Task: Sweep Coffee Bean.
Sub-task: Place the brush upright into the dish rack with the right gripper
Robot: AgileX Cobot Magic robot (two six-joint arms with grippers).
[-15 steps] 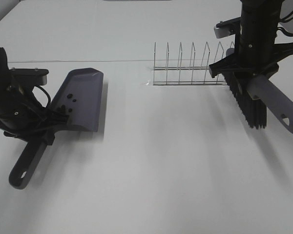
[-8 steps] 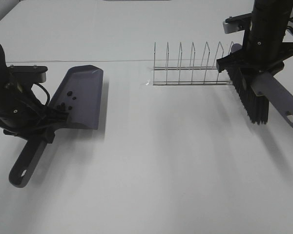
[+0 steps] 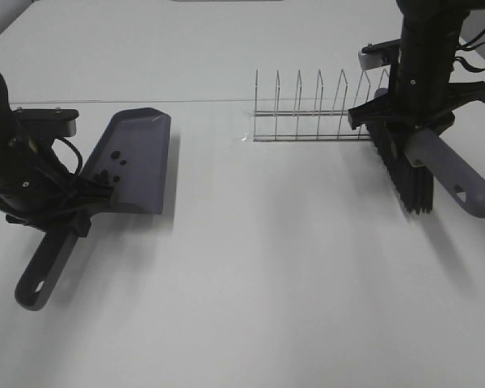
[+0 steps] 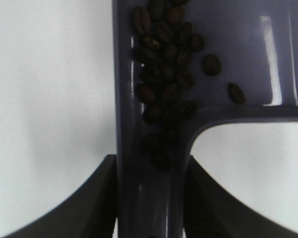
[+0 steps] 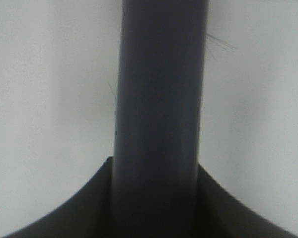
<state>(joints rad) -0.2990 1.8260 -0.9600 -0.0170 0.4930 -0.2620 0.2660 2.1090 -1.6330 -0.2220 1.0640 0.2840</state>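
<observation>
My left gripper (image 3: 74, 212) is shut on the handle of a dark grey-purple dustpan (image 3: 133, 166) at the table's left. The coffee beans (image 4: 164, 74) lie clustered in the pan's back corner by the handle; a few show in the high view (image 3: 107, 174). My right gripper (image 3: 404, 121) is shut on the grey handle (image 5: 161, 114) of a brush (image 3: 412, 174) with black bristles, held above the table at the right, near the end of a wire rack. The handle (image 3: 449, 174) points toward the front right.
A wire dish rack (image 3: 319, 113) stands at the back centre-right, just left of the brush. The white table (image 3: 267, 283) spreads across the front and middle.
The right arm with the brush shifted right, then back left and slightly away, staying beside the rack end. The left arm and dustpan have barely moved.
</observation>
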